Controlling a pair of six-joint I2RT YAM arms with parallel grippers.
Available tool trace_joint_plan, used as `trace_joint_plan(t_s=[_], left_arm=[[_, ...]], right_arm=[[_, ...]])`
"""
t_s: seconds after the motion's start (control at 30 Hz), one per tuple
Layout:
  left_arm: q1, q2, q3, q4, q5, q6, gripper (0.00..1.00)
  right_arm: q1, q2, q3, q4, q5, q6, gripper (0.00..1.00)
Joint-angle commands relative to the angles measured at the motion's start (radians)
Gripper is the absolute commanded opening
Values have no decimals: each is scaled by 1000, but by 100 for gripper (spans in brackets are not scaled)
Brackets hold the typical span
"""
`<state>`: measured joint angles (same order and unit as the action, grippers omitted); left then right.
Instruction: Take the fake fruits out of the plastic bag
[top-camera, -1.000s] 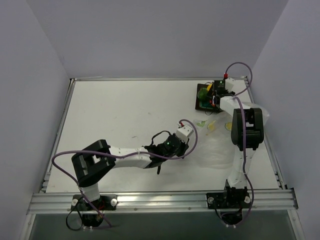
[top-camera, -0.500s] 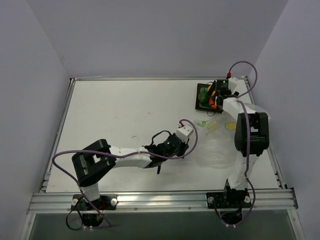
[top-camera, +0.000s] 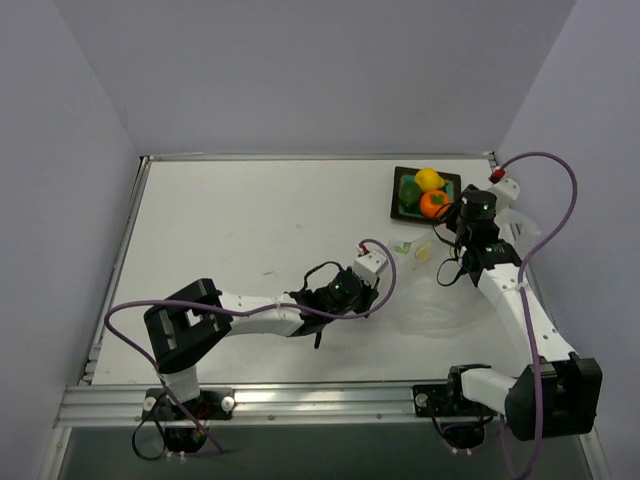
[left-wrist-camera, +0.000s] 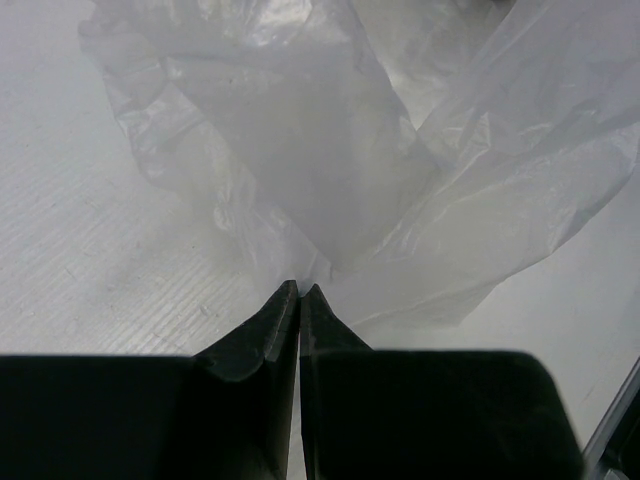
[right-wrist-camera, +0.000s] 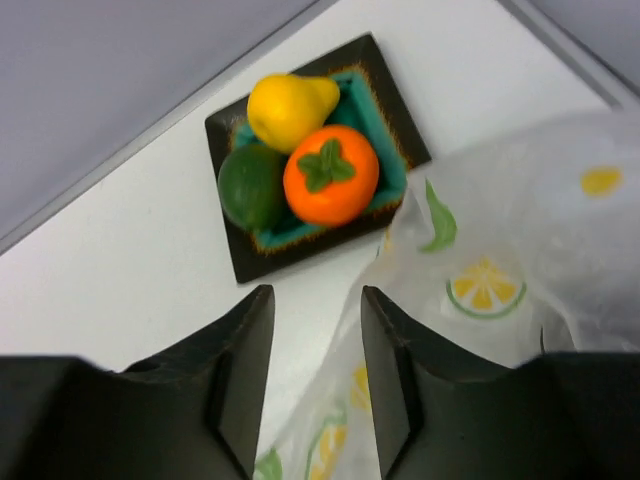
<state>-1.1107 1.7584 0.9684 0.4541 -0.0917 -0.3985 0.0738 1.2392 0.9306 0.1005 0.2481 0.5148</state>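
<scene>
The clear plastic bag (top-camera: 450, 300), printed with lemon slices, lies crumpled at the right of the table. My left gripper (top-camera: 373, 293) is shut on the bag's edge, as the left wrist view shows, with the gripper (left-wrist-camera: 300, 290) pinching the film (left-wrist-camera: 400, 170). My right gripper (top-camera: 452, 226) is open and empty, just near of the tray and above the bag's far edge (right-wrist-camera: 520, 260); in its wrist view the gripper (right-wrist-camera: 315, 300) frames the bag's edge. A yellow fruit (right-wrist-camera: 287, 105), a green fruit (right-wrist-camera: 250, 187) and an orange fruit with a green stem (right-wrist-camera: 330, 175) lie in the tray. The dark red fruit is not visible.
The dark square tray with a teal inside (top-camera: 402, 203) stands at the far right near the back wall; its rim also shows in the right wrist view (right-wrist-camera: 300, 262). The table's right rail (top-camera: 548, 320) runs close beside the right arm.
My right gripper has pulled back from over the tray toward the near side, leaving the orange fruit in the tray; the arm has swung out to the right. The left arm has not moved.
</scene>
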Motion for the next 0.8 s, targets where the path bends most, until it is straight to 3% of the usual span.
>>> trace_joint_plan(t_s=[0.0, 0.07, 0.17, 0.37, 0.57, 0.6, 0.73, 0.77], left_arm=[[-18, -39, 29, 31, 4, -3, 2], [-21, -37, 30, 31, 9, -8, 2], [-21, -34, 30, 35, 14, -14, 2], [-21, -25, 32, 32, 0, -8, 2], [-21, -30, 29, 35, 1, -8, 2], [-21, -31, 29, 35, 1, -8, 2], [-21, -30, 29, 38, 6, -13, 2], [-21, -28, 29, 38, 10, -13, 2]], right_arm=[[40, -144, -131, -96, 28, 71, 28], [49, -225, -228, -146, 33, 123, 22], [40, -248, -295, -169, 62, 162, 22], [-60, -159, -266, -295, 139, 241, 37], [-198, -126, -277, -328, 206, 266, 43], [-210, -130, -279, -326, 227, 260, 45], [-275, -92, -273, -323, 290, 219, 69], [-282, -77, -265, -323, 290, 209, 70]])
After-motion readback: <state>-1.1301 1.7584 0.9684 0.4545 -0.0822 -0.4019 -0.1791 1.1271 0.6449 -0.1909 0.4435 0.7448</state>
